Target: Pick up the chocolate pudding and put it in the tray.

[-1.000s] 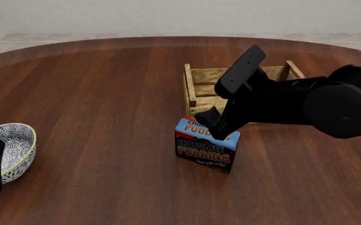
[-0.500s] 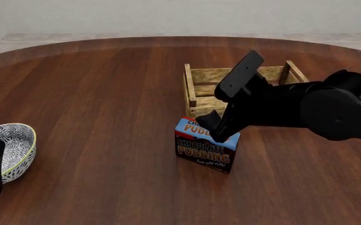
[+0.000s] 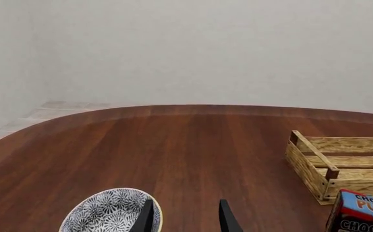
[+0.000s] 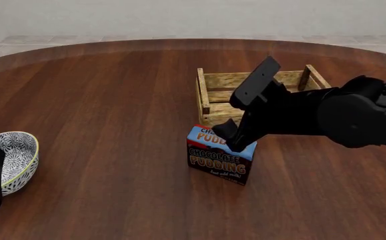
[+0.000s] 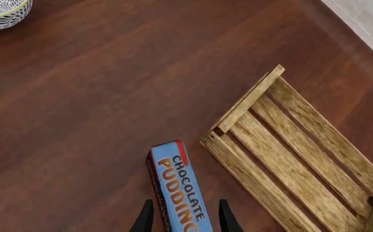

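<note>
Right fingers [image 5: 182, 218] straddle the chocolate pudding [image 4: 221, 155], contact unclear; left fingers [image 3: 185, 217] spread, tips in view.

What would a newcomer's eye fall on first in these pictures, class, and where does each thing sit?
The right gripper stands out first, poised at the top of the chocolate pudding, its fingers straddling the carton mid-table. Just behind the carton sits the tray. At the near left edge, a patterned bowl rests beside the idle left gripper.
</note>
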